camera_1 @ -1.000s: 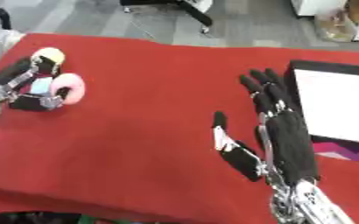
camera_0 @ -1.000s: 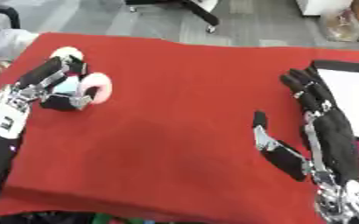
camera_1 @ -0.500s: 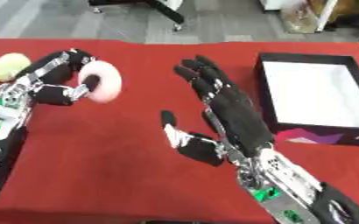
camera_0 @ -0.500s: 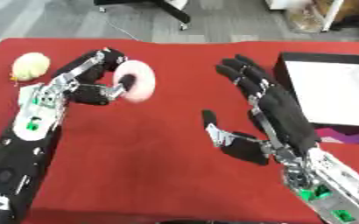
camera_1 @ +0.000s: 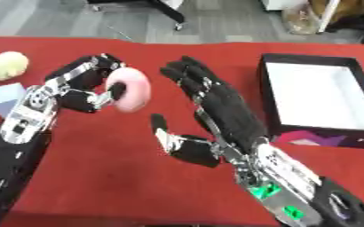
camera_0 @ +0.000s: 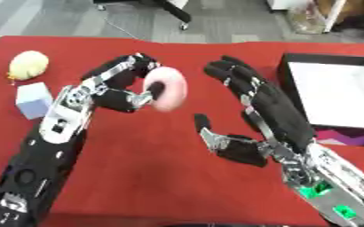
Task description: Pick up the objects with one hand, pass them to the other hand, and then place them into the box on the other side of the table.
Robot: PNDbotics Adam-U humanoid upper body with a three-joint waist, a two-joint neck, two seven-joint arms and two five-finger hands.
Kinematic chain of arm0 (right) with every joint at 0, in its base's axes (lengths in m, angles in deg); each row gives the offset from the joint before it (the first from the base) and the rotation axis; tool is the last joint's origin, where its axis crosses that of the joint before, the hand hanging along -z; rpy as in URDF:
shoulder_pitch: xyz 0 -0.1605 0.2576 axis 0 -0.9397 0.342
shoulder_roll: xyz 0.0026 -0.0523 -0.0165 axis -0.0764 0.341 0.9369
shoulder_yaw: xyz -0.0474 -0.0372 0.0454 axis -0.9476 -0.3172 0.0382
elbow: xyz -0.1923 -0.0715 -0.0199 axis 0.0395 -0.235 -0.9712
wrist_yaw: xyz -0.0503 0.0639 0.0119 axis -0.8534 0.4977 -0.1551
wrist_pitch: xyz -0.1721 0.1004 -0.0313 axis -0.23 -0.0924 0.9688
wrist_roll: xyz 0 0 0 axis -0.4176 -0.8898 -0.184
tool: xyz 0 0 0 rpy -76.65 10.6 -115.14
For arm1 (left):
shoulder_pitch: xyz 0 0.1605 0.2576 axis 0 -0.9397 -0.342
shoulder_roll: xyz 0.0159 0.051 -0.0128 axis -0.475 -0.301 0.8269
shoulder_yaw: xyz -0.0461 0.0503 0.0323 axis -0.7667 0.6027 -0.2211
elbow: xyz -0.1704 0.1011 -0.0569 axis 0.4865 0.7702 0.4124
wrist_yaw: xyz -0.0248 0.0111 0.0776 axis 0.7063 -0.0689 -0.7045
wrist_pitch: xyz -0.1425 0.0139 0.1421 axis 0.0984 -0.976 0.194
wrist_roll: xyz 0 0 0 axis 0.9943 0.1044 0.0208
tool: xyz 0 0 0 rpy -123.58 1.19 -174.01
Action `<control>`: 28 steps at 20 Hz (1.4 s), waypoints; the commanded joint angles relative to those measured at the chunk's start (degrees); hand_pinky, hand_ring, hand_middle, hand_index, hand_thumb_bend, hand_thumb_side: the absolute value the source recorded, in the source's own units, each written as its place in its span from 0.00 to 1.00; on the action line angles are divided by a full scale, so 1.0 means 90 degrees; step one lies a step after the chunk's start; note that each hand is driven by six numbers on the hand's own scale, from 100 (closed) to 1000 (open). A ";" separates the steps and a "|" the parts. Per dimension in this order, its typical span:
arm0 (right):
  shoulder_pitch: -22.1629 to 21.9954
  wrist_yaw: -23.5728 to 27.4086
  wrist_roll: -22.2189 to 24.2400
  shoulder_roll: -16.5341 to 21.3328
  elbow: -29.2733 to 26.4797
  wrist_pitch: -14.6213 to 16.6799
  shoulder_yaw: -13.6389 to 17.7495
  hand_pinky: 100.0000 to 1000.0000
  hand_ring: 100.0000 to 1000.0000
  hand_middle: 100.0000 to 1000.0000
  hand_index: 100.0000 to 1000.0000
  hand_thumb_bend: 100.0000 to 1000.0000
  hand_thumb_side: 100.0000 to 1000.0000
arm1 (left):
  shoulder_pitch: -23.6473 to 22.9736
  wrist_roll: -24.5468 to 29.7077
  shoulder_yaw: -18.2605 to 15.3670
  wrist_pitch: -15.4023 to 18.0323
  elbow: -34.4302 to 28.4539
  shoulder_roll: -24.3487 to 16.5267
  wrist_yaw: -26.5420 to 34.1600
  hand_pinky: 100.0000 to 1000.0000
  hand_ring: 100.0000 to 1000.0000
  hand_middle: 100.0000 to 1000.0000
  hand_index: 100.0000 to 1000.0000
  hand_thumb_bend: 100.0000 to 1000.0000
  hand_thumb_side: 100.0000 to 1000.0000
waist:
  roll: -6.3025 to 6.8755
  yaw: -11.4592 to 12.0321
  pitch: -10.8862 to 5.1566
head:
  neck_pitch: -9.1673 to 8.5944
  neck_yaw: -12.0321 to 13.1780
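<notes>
Your left hand [camera_0: 111,91] left of centre holding the ball [camera_0: 168,88], your right hand [camera_0: 267,111] just right of it, box [camera_0: 333,95] far right, block [camera_0: 35,100] and rounded toy [camera_0: 27,64] far left.

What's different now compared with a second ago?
The left hand, its fingers curled on the pink ball, has carried it off the red table and toward the middle. The right hand has come in to meet it, open, palm facing the ball. The camera shifted too. The yellow toy, pale cube and box seem unmoved.
</notes>
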 commanded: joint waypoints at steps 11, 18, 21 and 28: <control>0.0249 0.0224 0.0064 -0.0033 -0.0135 0.0058 -0.0033 0.66 0.97 0.83 0.91 0.05 0.39 | 0.0311 0.0928 0.0363 0.0917 -0.0127 0.0355 -0.0058 0.61 0.42 0.35 0.47 0.00 0.24 | -0.0005 -0.0016 -0.0061 | -0.0018 -0.0001; 0.0235 0.0296 0.0028 -0.0038 -0.0135 0.0028 -0.0088 0.64 0.94 0.77 0.88 0.00 0.33 | 0.0400 0.0928 0.0449 0.0903 -0.0167 0.0545 -0.0038 0.62 0.43 0.35 0.47 0.00 0.25 | -0.0005 -0.0026 -0.0051 | -0.0018 -0.0007; 0.0226 0.0338 0.0062 -0.0039 -0.0135 0.0016 -0.0137 0.60 0.93 0.73 0.87 0.00 0.30 | 0.0421 0.0928 0.0491 0.0879 -0.0245 0.0570 0.0027 0.62 0.43 0.35 0.47 0.00 0.25 | -0.0004 -0.0027 -0.0051 | -0.0018 -0.0007; 0.0201 0.0354 0.0063 -0.0031 -0.0135 -0.0021 -0.0136 0.59 0.92 0.75 0.87 0.00 0.29 | 0.0417 0.0928 0.0469 0.0822 -0.0485 0.0503 0.0207 0.62 0.43 0.35 0.47 0.00 0.26 | 0.0002 -0.0032 -0.0060 | -0.0018 -0.0007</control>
